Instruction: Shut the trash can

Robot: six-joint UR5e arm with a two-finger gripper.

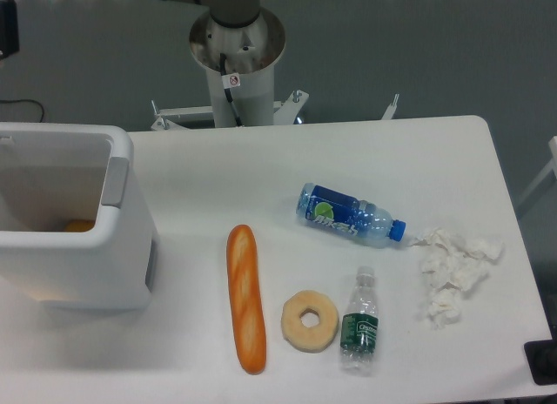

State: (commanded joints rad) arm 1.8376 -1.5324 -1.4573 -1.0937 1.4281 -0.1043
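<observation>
A: Where is the pincer (pixel 7 26)?

B: Only a dark block shows at the top-left edge of the frame. It is likely the pincer, but whether its fingers are spread or pressed together, I cannot tell.

A: And the bin (pixel 78 265)?

B: It stands open on the table (pixel 261 169), almost straight below that block and toward the camera, and the left edge of the frame cuts it off. Something orange (pixel 78 225) lies inside.

A: How will it handle?

B: It is stiff, smooth plastic, so probably light and slippery and not fragile. A hard shove could slide the whole box. The lid itself is not clearly in view. I would push on its flat face or free edge, not pinch it. The grey tab (pixel 114 182) on the rim farthest from the block looks like the latch side.

A: What about the surface and the room?

B: The tabletop is white and glossy. Well off from the block, past the bin, lie a loaf (pixel 246 298), a ring bun (pixel 309 319), two bottles (pixel 348 214) (pixel 359 321) and crumpled tissue (pixel 454 269). None of them touch the bin. The arm's post (pixel 237 47) rises behind the table, level with the block, against a grey wall.
</observation>
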